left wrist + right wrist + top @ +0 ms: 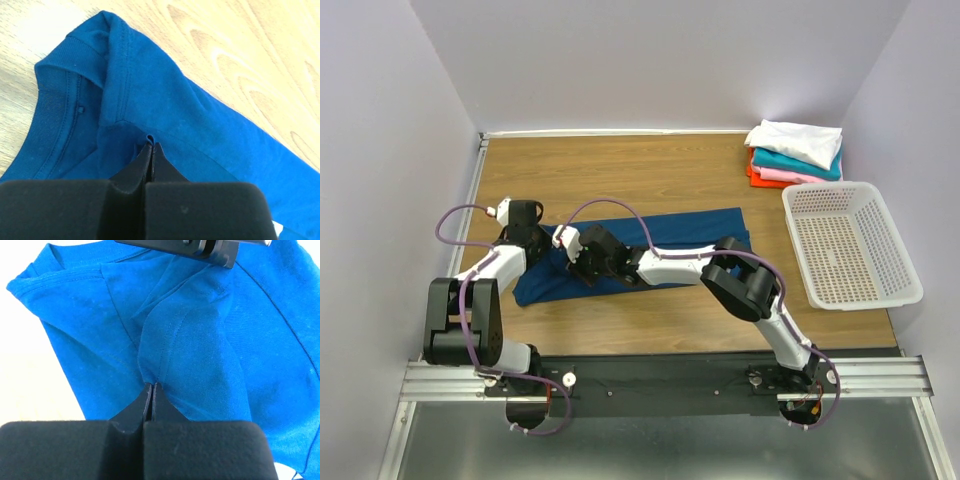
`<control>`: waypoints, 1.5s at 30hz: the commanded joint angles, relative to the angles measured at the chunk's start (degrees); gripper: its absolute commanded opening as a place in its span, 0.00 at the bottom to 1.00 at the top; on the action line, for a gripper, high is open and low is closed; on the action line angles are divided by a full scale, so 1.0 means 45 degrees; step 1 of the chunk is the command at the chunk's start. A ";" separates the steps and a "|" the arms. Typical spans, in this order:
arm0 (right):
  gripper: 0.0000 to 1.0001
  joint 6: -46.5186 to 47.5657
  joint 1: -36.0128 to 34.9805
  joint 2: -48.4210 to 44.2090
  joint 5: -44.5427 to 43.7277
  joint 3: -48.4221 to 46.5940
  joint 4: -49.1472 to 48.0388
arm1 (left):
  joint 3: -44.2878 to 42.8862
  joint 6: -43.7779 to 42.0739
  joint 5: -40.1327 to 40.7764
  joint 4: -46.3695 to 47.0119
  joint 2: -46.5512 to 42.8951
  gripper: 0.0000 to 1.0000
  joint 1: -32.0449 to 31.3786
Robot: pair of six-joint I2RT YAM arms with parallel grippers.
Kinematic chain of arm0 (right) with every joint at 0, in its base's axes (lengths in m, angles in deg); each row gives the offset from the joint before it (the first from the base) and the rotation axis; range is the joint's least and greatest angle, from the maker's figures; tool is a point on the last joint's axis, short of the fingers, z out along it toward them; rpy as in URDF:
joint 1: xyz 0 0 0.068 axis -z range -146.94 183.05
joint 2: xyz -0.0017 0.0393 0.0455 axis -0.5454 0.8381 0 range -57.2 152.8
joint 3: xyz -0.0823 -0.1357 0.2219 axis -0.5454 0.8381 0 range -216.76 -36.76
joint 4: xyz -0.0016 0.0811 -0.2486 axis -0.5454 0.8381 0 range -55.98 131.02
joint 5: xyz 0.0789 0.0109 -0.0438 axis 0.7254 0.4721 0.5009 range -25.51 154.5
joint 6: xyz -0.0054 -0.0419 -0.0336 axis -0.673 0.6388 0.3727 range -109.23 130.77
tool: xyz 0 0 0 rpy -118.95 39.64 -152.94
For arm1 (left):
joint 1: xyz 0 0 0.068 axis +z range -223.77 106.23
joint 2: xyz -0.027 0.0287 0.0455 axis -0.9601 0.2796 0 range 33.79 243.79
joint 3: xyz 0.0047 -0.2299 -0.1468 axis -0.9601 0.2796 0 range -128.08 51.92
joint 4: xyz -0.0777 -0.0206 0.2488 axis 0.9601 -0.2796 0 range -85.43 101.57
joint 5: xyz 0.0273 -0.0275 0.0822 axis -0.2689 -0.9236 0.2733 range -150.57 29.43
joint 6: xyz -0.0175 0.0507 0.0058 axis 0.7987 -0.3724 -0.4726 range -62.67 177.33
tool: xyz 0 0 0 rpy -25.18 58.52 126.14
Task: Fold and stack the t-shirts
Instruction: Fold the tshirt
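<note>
The left end effector (151, 146) is clenched on a pinch of the navy t-shirt (165, 105), which lies spread mid-desk (650, 170). The right end effector (151, 389) grasps a ridge of the same shirt. Both should lift evenly, keeping the cloth taut between them for a clean fold.

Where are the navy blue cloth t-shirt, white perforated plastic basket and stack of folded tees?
navy blue cloth t-shirt (700, 225), top view, far edge
white perforated plastic basket (890, 245), top view, right wall
stack of folded tees (795, 140), top view, white top tee
</note>
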 commanded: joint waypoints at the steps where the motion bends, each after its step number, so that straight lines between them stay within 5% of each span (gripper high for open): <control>1: 0.01 -0.0056 -0.0124 -0.1128 -0.0295 0.0464 -0.0266 | 0.0244 -0.0220 -0.0300 0.0023 -0.0700 0.00 0.0070; 20: 0.01 0.1272 -0.0105 -0.3963 -0.1701 0.3845 0.0535 | 0.3486 0.0169 -0.2409 -0.1482 -0.6559 0.00 -0.0436; 24: 0.01 0.1312 -0.0105 -0.4178 -0.2561 0.4235 0.0632 | 0.3546 0.0384 -0.2725 -0.2143 -0.7885 0.13 -0.0788; 26: 0.01 0.1292 -0.0105 -0.4256 -0.2717 0.4392 0.0671 | 0.3565 0.0638 -0.2724 -0.2437 -0.8434 0.38 -0.1062; 31: 0.06 0.1077 -0.0085 -0.4607 -0.3168 0.4763 0.0691 | 0.3176 0.0951 -0.2295 -0.3316 -1.0036 0.48 -0.1141; 35: 0.15 0.0688 -0.0085 -0.4861 -0.3205 0.5075 0.0730 | 0.2940 0.0991 -0.1748 -0.3494 -1.0292 0.77 -0.1141; 40: 0.52 0.0277 -0.0085 -0.5446 -0.2855 0.5602 0.0906 | 0.2863 0.0835 -0.1162 -0.2870 -0.9200 0.87 -0.1141; 41: 0.87 0.0122 -0.0085 -0.5583 -0.2796 0.5739 0.0925 | 0.2823 0.0738 -0.1142 -0.2656 -0.8947 0.88 -0.1141; 42: 1.00 0.0023 -0.0085 -0.6010 -0.2815 0.6011 0.0945 | 0.2726 0.0621 -0.1103 -0.2305 -0.8383 0.89 -0.1141; 45: 1.00 -0.0660 -0.0066 -0.6521 -0.3747 0.6170 0.0964 | 0.2570 0.0425 -0.1141 -0.1620 -0.7444 0.89 -0.1141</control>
